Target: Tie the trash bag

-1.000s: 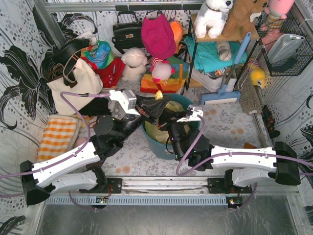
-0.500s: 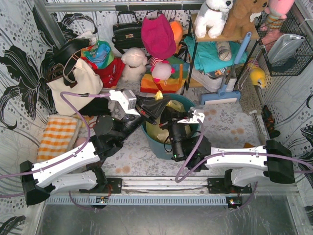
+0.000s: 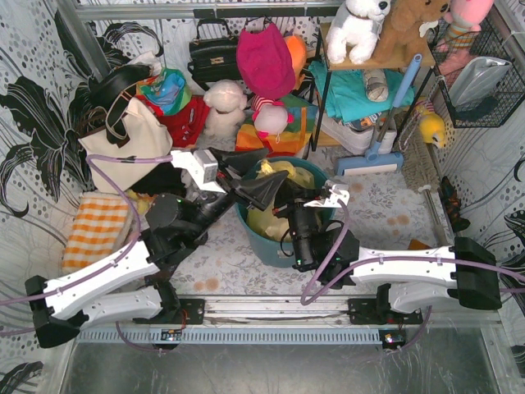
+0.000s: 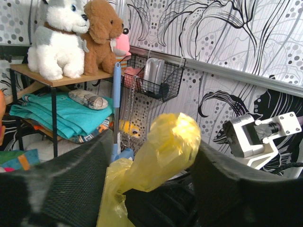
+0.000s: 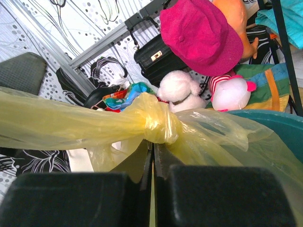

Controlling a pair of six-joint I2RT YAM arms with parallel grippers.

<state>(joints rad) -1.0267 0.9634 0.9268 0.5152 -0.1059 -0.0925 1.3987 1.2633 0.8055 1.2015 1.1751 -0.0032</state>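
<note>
The bag sits upright in the round teal bin on the tabletop. Its thin, crinkly yellow-green film is gathered into a tight knot, and a twisted tail runs lengthwise from the knot toward the left arm. The left claw is spread with its black fingers flanking that tail, while the right claw is pressed together just under the knot, pinching the film.

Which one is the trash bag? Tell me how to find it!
Find the round teal bin in the middle. The trash bag sits inside it: thin, crinkly yellow plastic, knotted on top, unlike the cream cloth tote bag.
</note>
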